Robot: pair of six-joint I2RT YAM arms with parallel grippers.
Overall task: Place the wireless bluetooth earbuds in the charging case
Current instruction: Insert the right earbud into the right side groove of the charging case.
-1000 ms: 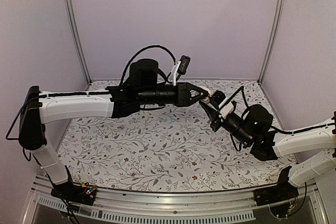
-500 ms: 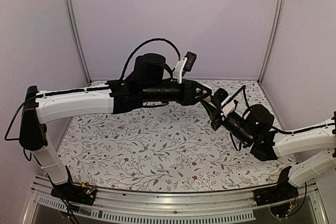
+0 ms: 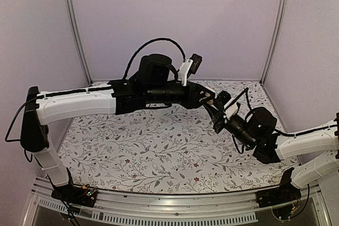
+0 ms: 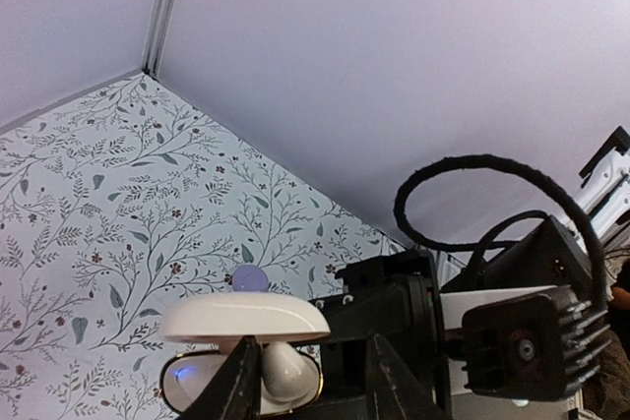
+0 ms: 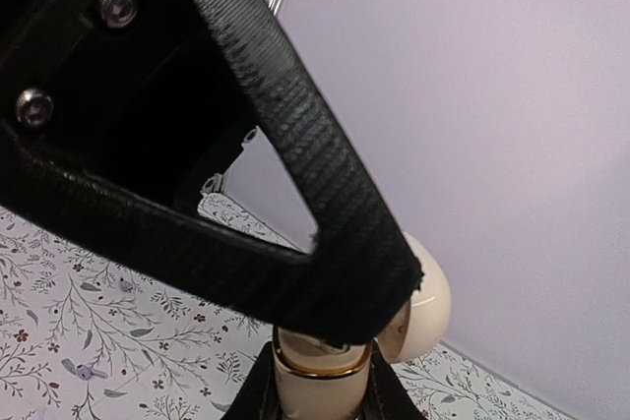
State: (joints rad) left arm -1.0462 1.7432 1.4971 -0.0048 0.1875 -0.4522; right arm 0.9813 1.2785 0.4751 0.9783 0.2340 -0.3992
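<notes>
My right gripper is shut on the base of the white, gold-rimmed charging case and holds it in the air with its lid flipped open. My left gripper is right over the case, its fingers well apart. One pale earbud stands in the open case under the lid, touching the left gripper's left finger. I see no second earbud. The left gripper's black finger fills most of the right wrist view.
A small purple thing with a round head and thin stem lies on the floral tablecloth beyond the white case. Pale walls and metal corner posts close in the back and sides. The right arm's cable loops close to my left gripper.
The left arm has turned its gripper a little, keeping it over the case in the right gripper. The right arm has barely moved.
</notes>
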